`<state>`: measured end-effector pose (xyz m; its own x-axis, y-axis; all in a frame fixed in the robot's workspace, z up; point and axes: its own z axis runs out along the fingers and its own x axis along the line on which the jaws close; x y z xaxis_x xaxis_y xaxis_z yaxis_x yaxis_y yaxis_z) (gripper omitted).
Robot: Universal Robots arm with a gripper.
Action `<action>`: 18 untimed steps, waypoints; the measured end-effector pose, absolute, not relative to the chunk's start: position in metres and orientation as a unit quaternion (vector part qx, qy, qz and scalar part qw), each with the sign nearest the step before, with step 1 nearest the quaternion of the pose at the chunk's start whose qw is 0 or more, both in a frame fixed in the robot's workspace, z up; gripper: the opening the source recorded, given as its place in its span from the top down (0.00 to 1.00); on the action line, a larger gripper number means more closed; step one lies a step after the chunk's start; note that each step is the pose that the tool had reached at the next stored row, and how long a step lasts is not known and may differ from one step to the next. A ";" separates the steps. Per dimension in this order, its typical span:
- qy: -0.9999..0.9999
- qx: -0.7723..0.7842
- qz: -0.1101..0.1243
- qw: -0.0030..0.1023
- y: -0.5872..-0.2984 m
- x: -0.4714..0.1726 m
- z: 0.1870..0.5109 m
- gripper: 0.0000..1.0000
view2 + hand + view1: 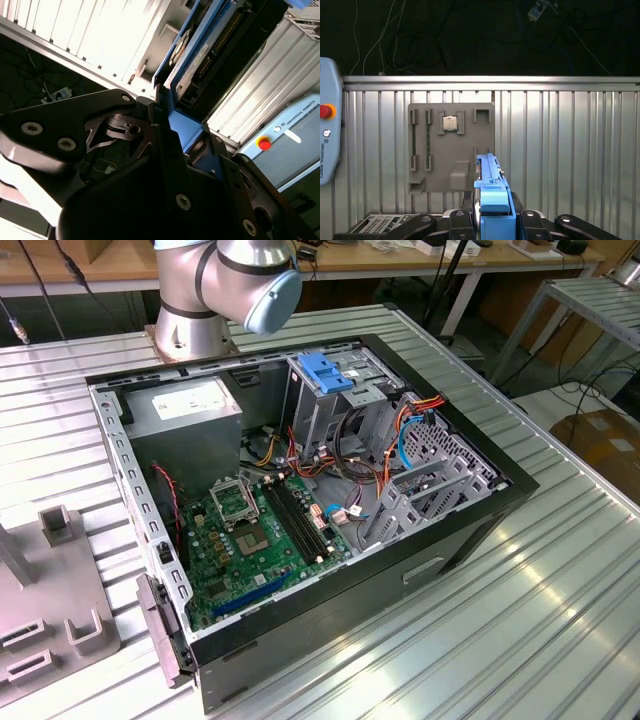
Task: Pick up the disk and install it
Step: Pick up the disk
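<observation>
Ribbed metal table: open PC case, grey fixture plate, arm base on it.

Disk w/ blue frame, edge-on in both wrist views, prob. clamped in hand.

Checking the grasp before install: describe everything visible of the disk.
The disk is a flat drive with a labelled silver face and a dark connector edge, clipped in a blue plastic frame. It sits edge-on between the fingers of the gripper, clamped at one end, held clear of the slatted metal table.
</observation>
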<state>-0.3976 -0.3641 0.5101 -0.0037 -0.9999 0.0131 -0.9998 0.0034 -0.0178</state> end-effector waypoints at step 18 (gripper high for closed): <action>0.708 -0.706 -0.011 0.002 -0.364 -0.384 0.510 0.63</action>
<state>-0.3841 -0.3641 0.5101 -0.0037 -0.9999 0.0131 -0.9998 0.0034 -0.0179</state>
